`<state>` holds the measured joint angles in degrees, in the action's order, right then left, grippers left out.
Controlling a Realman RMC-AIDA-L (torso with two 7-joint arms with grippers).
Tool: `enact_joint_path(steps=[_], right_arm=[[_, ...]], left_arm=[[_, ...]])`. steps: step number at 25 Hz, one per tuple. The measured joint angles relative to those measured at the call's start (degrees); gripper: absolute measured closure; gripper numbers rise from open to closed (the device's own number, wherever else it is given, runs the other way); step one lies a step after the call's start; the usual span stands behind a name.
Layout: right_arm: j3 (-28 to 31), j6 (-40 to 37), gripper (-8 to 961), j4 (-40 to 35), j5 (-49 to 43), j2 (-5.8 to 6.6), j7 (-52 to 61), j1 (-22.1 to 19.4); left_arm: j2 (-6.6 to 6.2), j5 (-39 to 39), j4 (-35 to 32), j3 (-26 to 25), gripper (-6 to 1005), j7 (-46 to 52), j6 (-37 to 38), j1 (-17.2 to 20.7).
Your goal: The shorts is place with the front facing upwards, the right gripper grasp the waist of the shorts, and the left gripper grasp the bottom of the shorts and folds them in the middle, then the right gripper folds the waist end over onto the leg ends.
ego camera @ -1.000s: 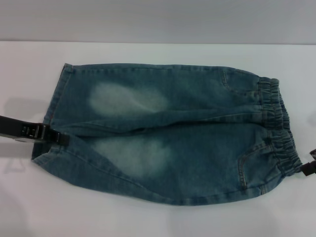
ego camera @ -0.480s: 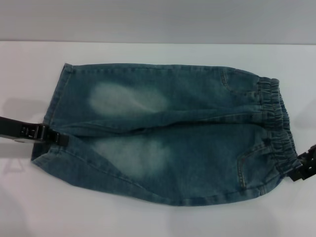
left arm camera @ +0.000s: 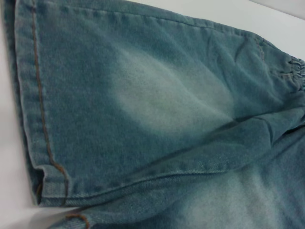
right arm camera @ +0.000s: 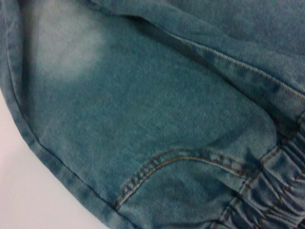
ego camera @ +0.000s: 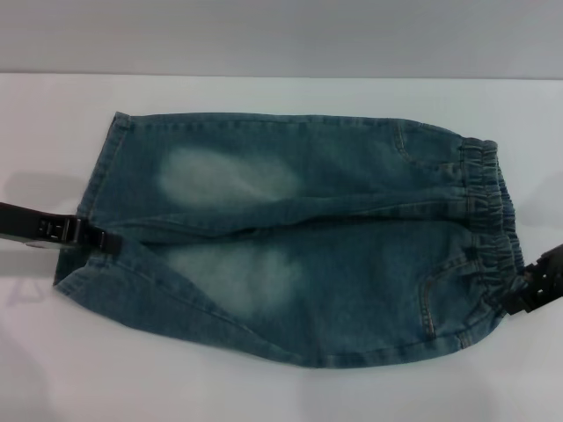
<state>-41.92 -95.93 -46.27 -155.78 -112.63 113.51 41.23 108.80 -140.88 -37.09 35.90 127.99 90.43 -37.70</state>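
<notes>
Since before, the right pincer [ego camera: 530,296] moved onto the waist of the shorts [ego camera: 299,237]; the left pincer [ego camera: 98,238] touches the hem. Whether either is closed I cannot tell; both should grip firmly before lifting.

Over the last second the right gripper [ego camera: 526,293] has come in from the edge of the head view, where only a sliver of it showed, and now sits against the near end of the gathered waist [ego camera: 494,237] of the shorts [ego camera: 299,237]. The left gripper [ego camera: 98,239] has slid slightly outward along the leg ends [ego camera: 88,211], and the hem of the nearer leg has shifted a little with it. The near corner of the waistband has bunched up slightly beside the right gripper.
</notes>
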Motion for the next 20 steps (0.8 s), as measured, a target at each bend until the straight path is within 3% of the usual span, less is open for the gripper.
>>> enact_joint_path(steps=[10, 20], right_arm=[[-0.1, -0.5, 274, -1.2, 1.5, -0.02, 0.4, 0.1], [-0.7, -1.2, 273, -3.5, -3.8, 0.30, 0.5, 0.7]], left_arm=[[-0.17, 0.0, 0.1, 0.2, 983, 0.0, -0.2, -0.2], [-0.43, 0.0, 0.1, 0.3, 983, -0.1, -0.3, -0.2]])
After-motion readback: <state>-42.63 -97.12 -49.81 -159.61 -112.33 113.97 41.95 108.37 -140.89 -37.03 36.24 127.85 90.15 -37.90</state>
